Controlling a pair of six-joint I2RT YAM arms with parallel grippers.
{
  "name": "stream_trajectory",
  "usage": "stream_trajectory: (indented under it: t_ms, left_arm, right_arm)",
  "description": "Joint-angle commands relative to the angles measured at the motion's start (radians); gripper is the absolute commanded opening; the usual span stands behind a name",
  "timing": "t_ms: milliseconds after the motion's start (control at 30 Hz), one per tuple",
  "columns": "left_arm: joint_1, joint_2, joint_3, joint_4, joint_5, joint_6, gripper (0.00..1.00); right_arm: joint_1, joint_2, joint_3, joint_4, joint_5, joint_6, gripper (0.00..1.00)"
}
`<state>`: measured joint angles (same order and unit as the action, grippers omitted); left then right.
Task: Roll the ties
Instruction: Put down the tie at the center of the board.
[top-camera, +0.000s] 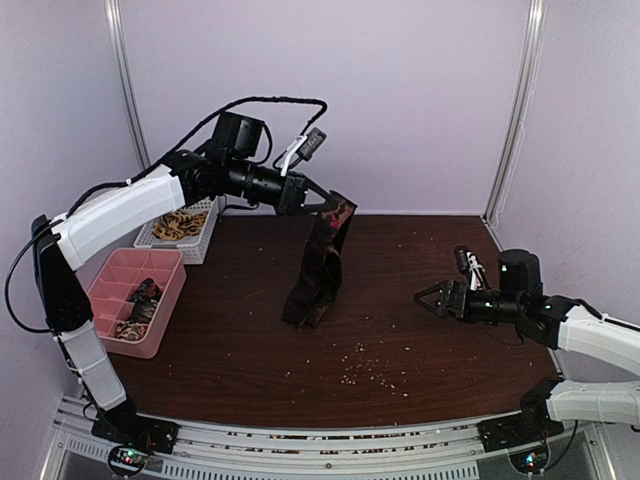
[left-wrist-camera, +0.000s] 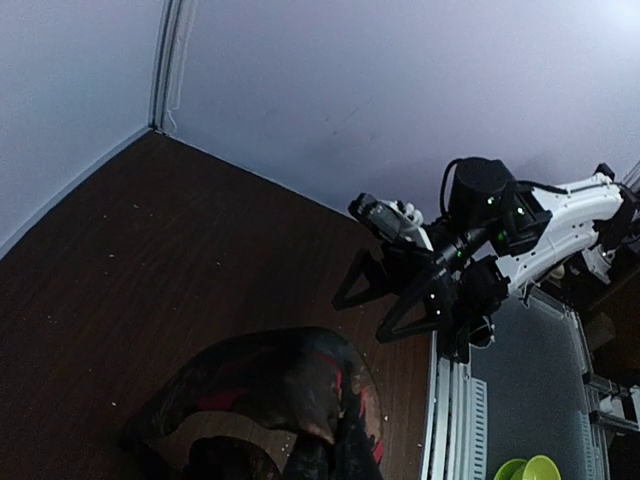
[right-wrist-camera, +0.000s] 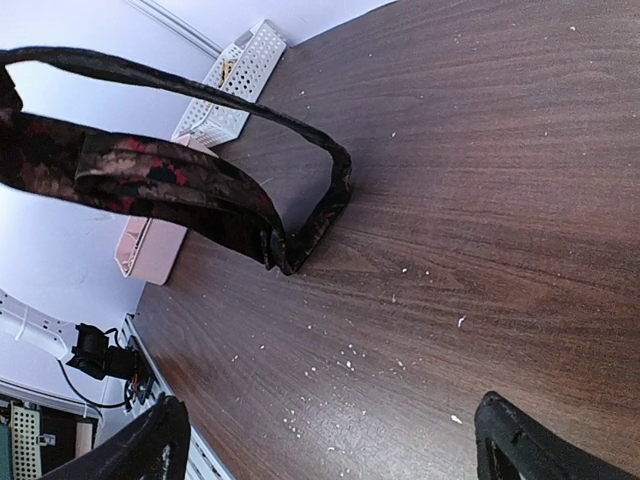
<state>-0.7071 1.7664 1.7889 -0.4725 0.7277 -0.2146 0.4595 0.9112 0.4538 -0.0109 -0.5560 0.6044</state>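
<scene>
The table (top-camera: 230, 350) bears the foot of the tie (top-camera: 320, 265), a limp doubled strip hanging from my left claw (top-camera: 322, 208), clamped on its top fold. Soft, light, likely slippery; I'd pinch the low end. My right claw (top-camera: 426, 298) gapes wide, well apart.

I count two grippers, the left gripper (top-camera: 321, 208) and the right gripper (top-camera: 421, 297), one dark tie (top-camera: 320, 265) out over the single table (top-camera: 230, 340), and two bins: one white basket (top-camera: 205, 250), one pink tray (top-camera: 170, 300). I cannot count the bundles inside them or the scattered crumbs (top-camera: 365, 372)
</scene>
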Motion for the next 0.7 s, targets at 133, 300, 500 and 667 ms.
stream_trajectory:
  t_ms: [133, 300, 500, 667]
  left_arm:
    - [0.118, -0.333, -0.547, 0.193, -0.094, 0.056, 0.00]
    - [0.277, -0.462, -0.750, 0.146, -0.268, 0.070, 0.00]
    - [0.274, -0.328, -0.640, -0.121, -0.551, 0.129, 0.34]
    - [0.183, -0.315, -0.583, -0.137, -0.683, 0.207, 0.76]
  right_arm:
    - [-0.005, -0.014, -0.011, -0.002, 0.024, -0.018, 1.00]
    - [-0.005, 0.012, -0.005, 0.009, 0.014, -0.019, 1.00]
    - [-0.005, 0.064, -0.003, 0.053, -0.016, 0.000, 1.00]
    - [-0.005, 0.052, -0.006, 0.038, 0.000, -0.014, 1.00]
